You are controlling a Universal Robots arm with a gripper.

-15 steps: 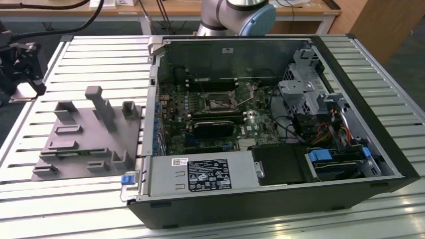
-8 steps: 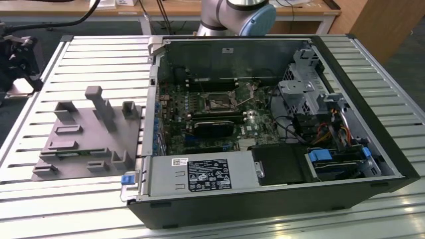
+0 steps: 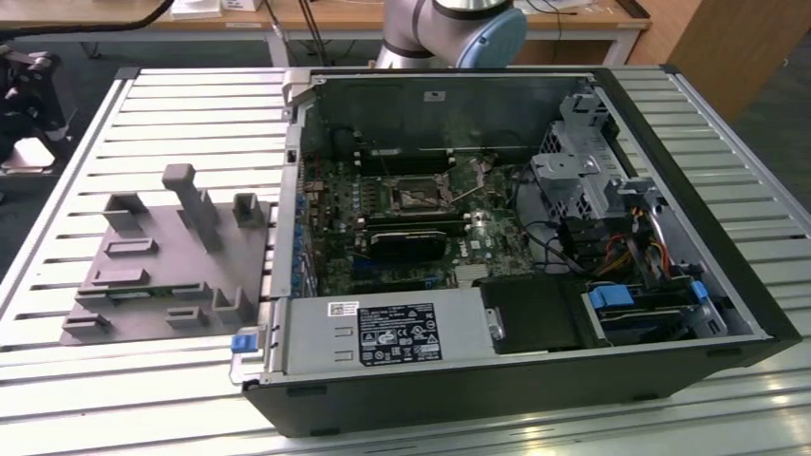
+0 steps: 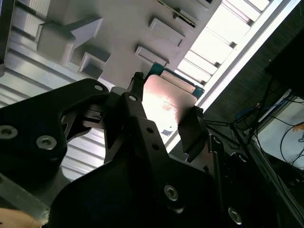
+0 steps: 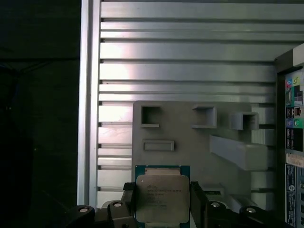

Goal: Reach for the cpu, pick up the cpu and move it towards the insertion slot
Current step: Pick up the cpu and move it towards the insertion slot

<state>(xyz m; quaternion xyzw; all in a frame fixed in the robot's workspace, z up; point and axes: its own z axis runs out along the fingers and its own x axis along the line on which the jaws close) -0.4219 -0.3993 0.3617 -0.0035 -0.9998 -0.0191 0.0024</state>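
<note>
So your end effector (image 5: 161, 202) has its fingers (image 5: 197, 202) clamped on the cpu (image 5: 161, 194), one on each side, with the metal top facing the first wrist view. Just past it you've got the grey fixture (image 5: 190, 142) with its blocks and recesses, sitting on the slatted table (image 5: 180, 71). In the exterior view the insertion slot (image 3: 415, 195) sits inside the open pc case (image 3: 507, 389), well apart from that fixture
</note>
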